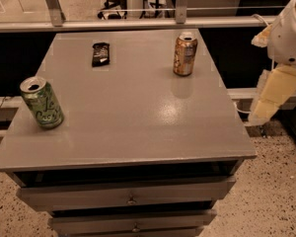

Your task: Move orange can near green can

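Pincer [264, 107], open, beyond table [138, 122] right edge; orange can [185, 54] far-right, green can [42, 104] left edge.

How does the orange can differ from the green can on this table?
Colour: the orange can is copper-orange with pale marks, the green can green with dark marks. Place: the orange can stands back right on the table, the green can near its left front edge. The tool hangs off the table's right side, closer to the orange can, touching neither. Both stand upright with silver tops.
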Robot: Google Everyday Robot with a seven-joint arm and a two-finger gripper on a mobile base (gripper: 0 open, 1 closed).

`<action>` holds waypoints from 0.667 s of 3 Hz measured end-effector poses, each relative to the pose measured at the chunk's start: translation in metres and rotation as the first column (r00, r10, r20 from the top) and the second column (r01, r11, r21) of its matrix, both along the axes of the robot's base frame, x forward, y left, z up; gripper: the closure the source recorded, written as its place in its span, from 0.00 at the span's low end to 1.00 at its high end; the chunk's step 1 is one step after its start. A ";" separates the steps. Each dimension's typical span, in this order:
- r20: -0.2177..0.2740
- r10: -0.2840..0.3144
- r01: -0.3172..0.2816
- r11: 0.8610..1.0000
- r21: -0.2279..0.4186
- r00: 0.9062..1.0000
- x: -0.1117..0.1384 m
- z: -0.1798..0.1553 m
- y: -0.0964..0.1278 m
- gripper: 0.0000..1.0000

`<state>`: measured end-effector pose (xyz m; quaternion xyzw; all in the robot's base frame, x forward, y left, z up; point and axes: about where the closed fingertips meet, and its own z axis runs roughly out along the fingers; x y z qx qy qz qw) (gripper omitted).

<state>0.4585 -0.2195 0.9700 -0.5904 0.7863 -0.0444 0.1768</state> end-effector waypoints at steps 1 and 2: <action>0.061 -0.066 0.062 0.995 0.074 0.996 0.060 -0.021 -0.008 0.00; 0.114 -0.113 0.091 0.978 0.185 0.987 0.116 -0.035 -0.010 0.00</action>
